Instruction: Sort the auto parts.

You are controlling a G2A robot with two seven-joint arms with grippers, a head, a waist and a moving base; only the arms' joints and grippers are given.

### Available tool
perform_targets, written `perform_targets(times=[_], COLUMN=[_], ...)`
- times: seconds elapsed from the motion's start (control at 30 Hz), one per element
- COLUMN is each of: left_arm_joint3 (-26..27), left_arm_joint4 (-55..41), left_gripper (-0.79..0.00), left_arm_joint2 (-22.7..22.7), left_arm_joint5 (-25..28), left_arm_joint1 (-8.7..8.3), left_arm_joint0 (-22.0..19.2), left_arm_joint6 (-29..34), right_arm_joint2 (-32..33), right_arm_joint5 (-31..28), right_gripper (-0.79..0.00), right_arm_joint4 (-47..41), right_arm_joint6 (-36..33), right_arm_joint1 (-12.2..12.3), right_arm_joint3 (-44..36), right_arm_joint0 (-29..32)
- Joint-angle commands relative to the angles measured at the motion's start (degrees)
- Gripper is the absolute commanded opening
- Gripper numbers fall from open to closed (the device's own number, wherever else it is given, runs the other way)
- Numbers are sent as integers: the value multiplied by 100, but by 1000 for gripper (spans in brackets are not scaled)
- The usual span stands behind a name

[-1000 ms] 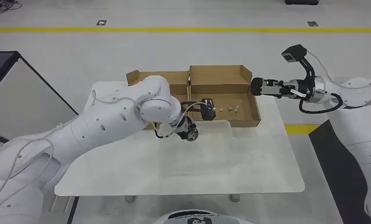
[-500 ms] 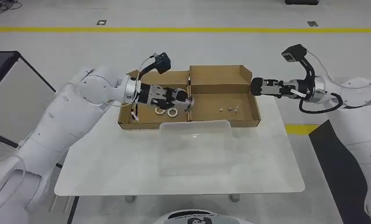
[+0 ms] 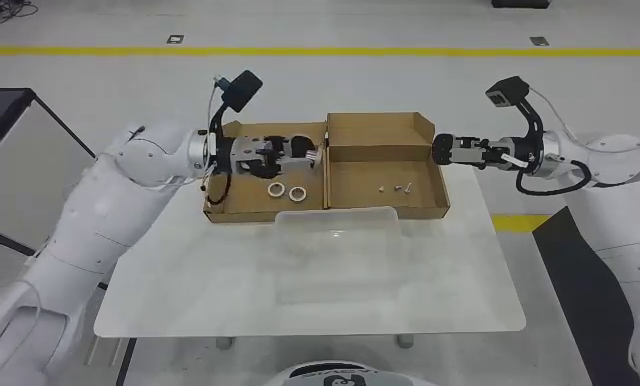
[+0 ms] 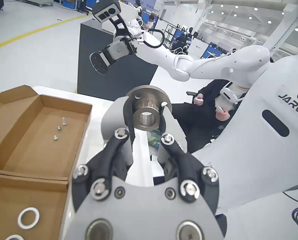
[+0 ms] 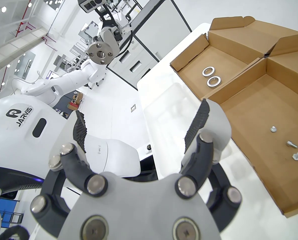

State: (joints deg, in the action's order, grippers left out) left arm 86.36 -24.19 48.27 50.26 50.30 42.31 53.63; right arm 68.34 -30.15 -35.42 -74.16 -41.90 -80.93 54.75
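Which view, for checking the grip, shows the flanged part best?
Left wrist view: the flanged part is close up, held in the left claw. Right wrist view shows its flange face far off; top view, barely.

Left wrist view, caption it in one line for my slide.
Left hand grips a flanged metal bushing; three small bolts and white rings lie in separate cardboard boxes.

L hand (image 4: 144, 126) gripping flange (image 4: 149, 96), R hand (image 5: 141, 111) open
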Motion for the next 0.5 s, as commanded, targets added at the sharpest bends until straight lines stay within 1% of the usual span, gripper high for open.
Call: perform_targets(times=[0.0, 0.07, 0.1, 0.17, 0.23, 0.33, 0.47], left_arm_joint3=[0, 59, 114, 228, 311, 467, 538], left_arm_joint4=[-1, 74, -6, -478, -873, -1558, -2193], left_gripper=[-785, -785, -785, -785, -785, -785, -785], left_arm_joint2=[0, 32, 87, 171, 213, 209, 190], left_arm_joint5=[0, -64, -41, 73, 201, 424, 650], left_arm_joint1=[0, 6, 16, 50, 84, 144, 214], left_arm_joint0=[0, 46, 92, 227, 316, 414, 447], left_arm_joint6=[0, -144, -362, -860, -1129, -1340, -1262], right_arm_joint2=[0, 0, 0, 0, 0, 0, 0], right_arm_joint5=[0, 0, 0, 0, 0, 0, 0], right_gripper=[0, 0, 0, 0, 0, 0, 0], right_arm_joint4=[0, 0, 0, 0, 0, 0, 0], right_arm_joint6=[0, 0, 0, 0, 0, 0, 0], right_arm_joint1=[0, 0, 0, 0, 0, 0, 0], right_arm_joint3=[0, 0, 0, 0, 0, 0, 0], right_arm_joint0=[0, 0, 0, 0, 0, 0, 0])
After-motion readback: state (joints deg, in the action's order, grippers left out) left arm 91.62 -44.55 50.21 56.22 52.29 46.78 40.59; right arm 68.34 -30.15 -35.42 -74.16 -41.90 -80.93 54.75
